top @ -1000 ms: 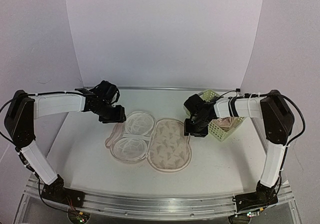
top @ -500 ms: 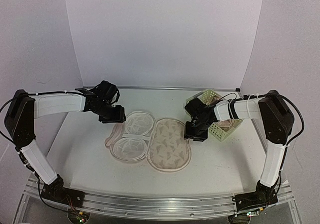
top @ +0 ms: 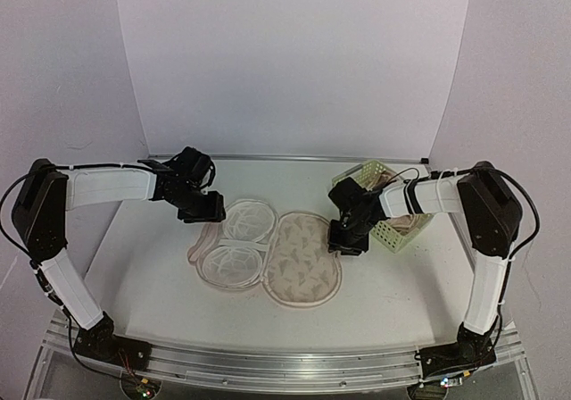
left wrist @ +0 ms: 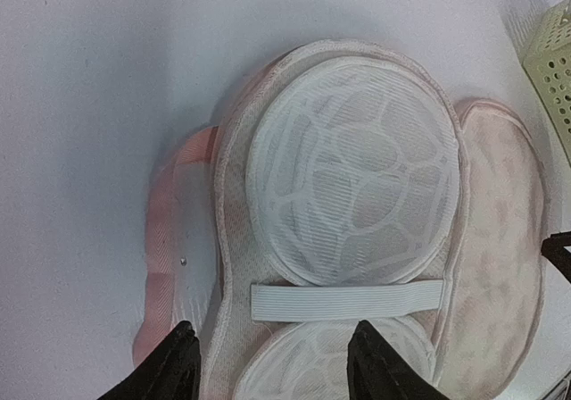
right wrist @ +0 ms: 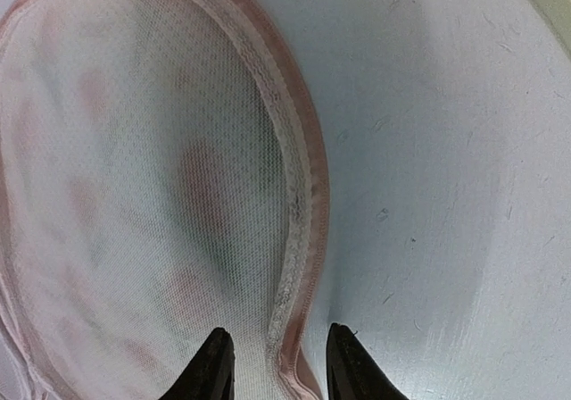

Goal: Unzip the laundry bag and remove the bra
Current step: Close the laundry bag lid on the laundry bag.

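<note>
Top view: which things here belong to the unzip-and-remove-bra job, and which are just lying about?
Job: laundry bag, opened flat; right tool astride its rim; left tool above it; pinkish fabric, possibly the bra.
Lying about: yellow-green lattice basket holding that fabric.

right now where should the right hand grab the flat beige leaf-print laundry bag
Pinch the thick pink seamed rim along its right edge, coming straight down from above. The flat beige leaf-print fabric laundry bag lies spread open and flat, so only that raised edge offers purchase. The right hand is poised astride it, fingers either side.
</note>
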`<state>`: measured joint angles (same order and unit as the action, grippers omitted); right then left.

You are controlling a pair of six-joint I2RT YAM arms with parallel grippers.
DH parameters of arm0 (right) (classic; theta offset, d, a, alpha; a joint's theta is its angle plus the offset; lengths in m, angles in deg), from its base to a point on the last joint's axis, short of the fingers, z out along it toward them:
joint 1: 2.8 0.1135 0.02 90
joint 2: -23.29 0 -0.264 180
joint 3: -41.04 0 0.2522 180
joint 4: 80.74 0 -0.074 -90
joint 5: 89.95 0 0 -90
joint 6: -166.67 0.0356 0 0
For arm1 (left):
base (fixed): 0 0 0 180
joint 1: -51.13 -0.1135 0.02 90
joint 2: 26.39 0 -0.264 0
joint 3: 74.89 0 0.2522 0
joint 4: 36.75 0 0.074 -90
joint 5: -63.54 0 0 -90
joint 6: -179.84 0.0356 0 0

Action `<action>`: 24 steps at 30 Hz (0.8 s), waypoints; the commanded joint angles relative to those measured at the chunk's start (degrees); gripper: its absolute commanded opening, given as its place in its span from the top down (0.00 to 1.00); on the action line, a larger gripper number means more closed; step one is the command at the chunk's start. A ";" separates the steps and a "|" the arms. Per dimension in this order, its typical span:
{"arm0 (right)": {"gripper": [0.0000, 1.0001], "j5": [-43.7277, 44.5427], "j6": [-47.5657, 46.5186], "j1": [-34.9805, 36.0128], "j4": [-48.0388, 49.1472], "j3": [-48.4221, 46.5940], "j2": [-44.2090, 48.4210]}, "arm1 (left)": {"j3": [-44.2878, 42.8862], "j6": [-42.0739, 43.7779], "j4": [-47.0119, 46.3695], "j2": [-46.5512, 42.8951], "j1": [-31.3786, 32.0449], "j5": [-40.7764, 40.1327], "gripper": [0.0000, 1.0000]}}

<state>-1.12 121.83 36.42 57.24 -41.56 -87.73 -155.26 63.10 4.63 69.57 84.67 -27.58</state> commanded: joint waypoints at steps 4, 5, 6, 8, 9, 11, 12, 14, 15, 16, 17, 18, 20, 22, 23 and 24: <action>0.68 -0.65 0.71 0.70 1.27 -0.68 -0.99 | -1.60 1.43 -0.06 0.22 -0.23 0.16 0.43; 0.69 -0.67 0.72 0.79 1.27 -0.62 -0.96 | -1.66 1.50 -0.10 0.36 -0.23 0.16 0.43; 0.70 -0.63 0.71 0.77 1.27 -0.60 -0.95 | -1.68 1.51 -0.05 0.53 -0.23 0.08 0.43; 0.74 -0.67 0.84 0.93 1.22 -0.52 -1.12 | -1.64 1.59 -0.11 0.91 -0.23 0.07 0.43; 0.76 -0.70 0.88 0.94 1.26 -0.51 -1.25 | -1.61 1.60 -0.11 1.15 -0.23 0.07 0.43; 0.84 -0.92 0.97 1.08 1.27 -0.59 -1.38 | -1.54 1.61 -0.11 1.57 -0.23 0.16 0.43; 0.87 -0.94 0.97 1.12 1.27 -0.59 -1.52 | -1.43 1.61 -0.11 1.71 -0.23 0.16 0.43; 0.95 -1.07 0.98 1.19 1.27 -0.68 -1.56 | -1.39 1.69 -0.11 2.07 -0.23 0.08 0.43; 1.00 -1.09 0.98 1.25 1.27 -0.68 -1.57 | -1.34 1.74 -0.12 2.30 -0.23 0.01 0.44; 1.00 -1.09 0.93 1.21 1.27 -0.76 -1.44 | -1.21 1.78 -0.11 2.54 -0.23 -0.01 0.43; 1.00 -1.11 0.89 1.21 1.27 -0.84 -1.29 | -1.10 1.85 -0.17 2.79 -0.23 -0.16 0.43; 1.00 -1.05 0.81 1.21 1.20 -0.92 -1.04 | -1.08 1.87 -0.19 3.09 -0.22 -0.23 0.44; 1.00 -0.54 0.64 1.21 1.18 -0.99 -0.38 | -0.75 1.91 -0.21 3.64 -0.23 -0.36 0.43; 1.00 -0.06 0.49 1.22 1.06 -1.03 0.55 | -0.43 1.87 -0.20 4.07 -0.27 -0.37 0.43; 1.00 0.20 0.31 1.21 0.87 -1.10 0.93 | -0.29 1.87 -0.20 4.23 -0.23 -0.37 0.44; 1.00 0.53 0.13 1.21 0.65 -1.12 1.43 | -0.20 1.87 -0.19 4.30 -0.23 -0.37 0.43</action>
<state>-2.08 122.77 37.16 57.55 -41.56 -88.91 -155.26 64.37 4.61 73.40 84.67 -27.63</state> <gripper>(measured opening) 0.016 0.565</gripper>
